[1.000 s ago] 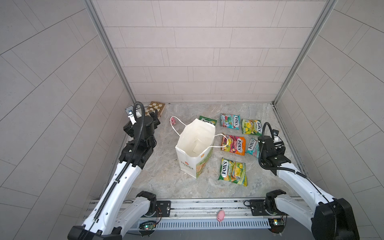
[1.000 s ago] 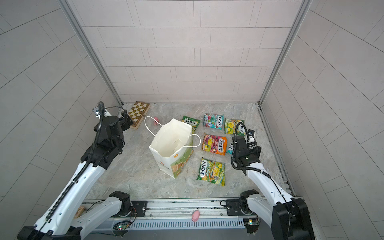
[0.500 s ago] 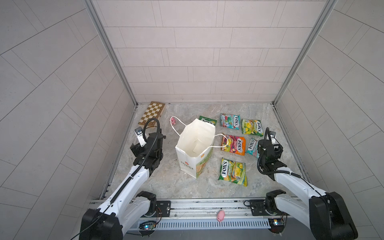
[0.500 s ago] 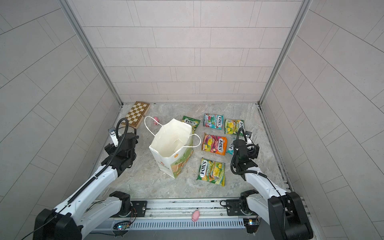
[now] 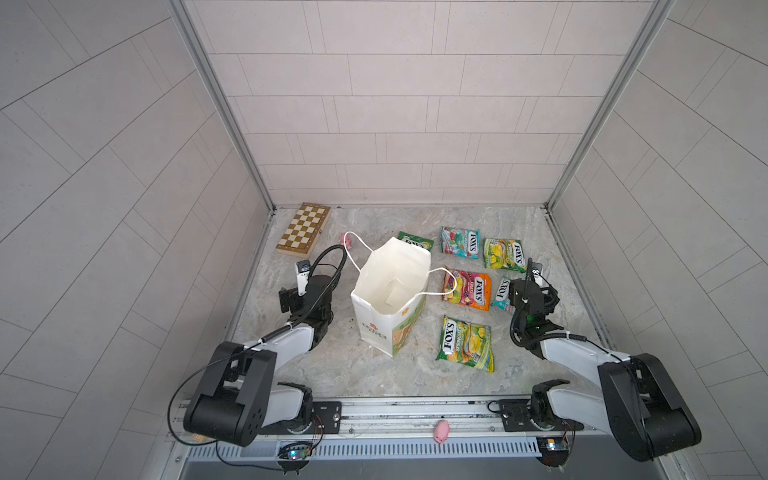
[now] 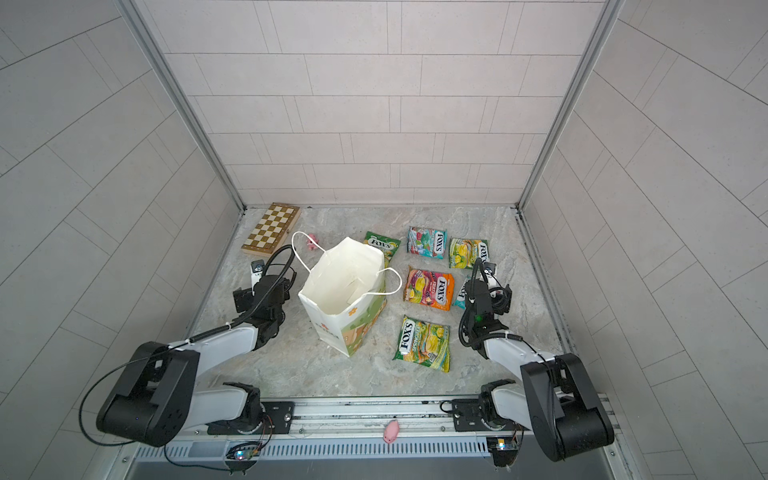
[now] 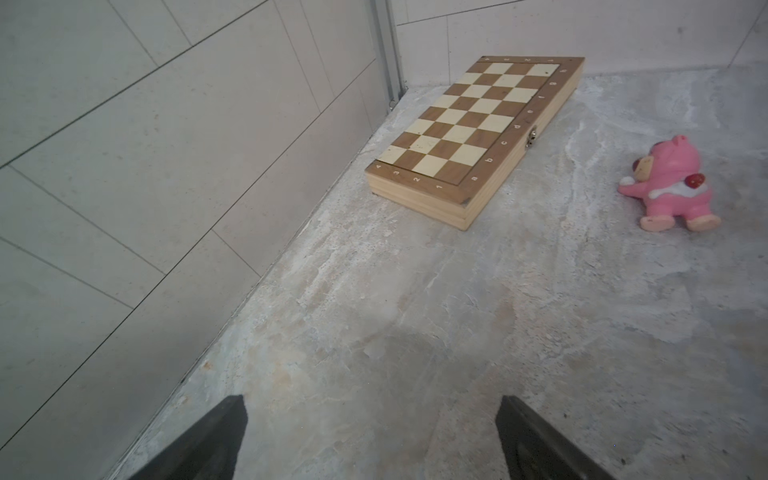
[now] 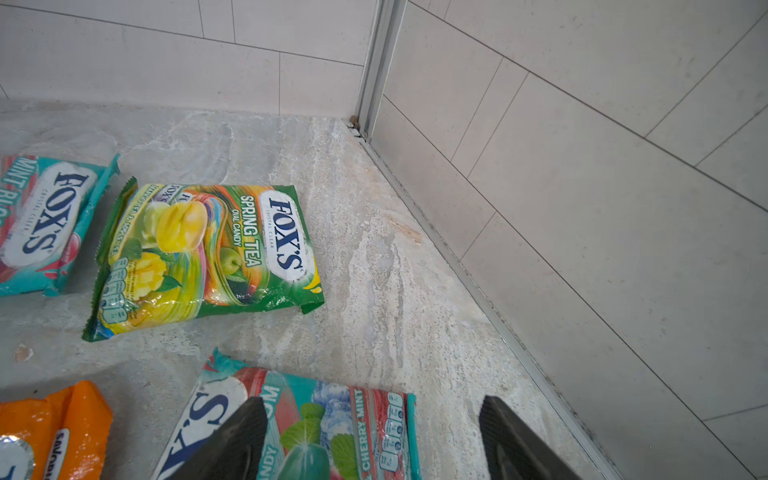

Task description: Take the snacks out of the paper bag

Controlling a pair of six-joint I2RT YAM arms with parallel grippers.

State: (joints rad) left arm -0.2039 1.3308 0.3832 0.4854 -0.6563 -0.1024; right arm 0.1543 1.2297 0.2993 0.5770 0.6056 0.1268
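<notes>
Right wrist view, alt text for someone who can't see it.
A yellow-green Spring Tea packet lies on the marbled table near a tiled corner; a teal mint packet and an orange packet lie nearby. Closer in, the right gripper holds its jaws open and empty over a cherry mint packet.

Pale tiled walls (image 5: 395, 104) close me in on three sides, metal strips (image 5: 224, 108) in the corners, over a mottled grey stone floor (image 5: 361, 365).
</notes>
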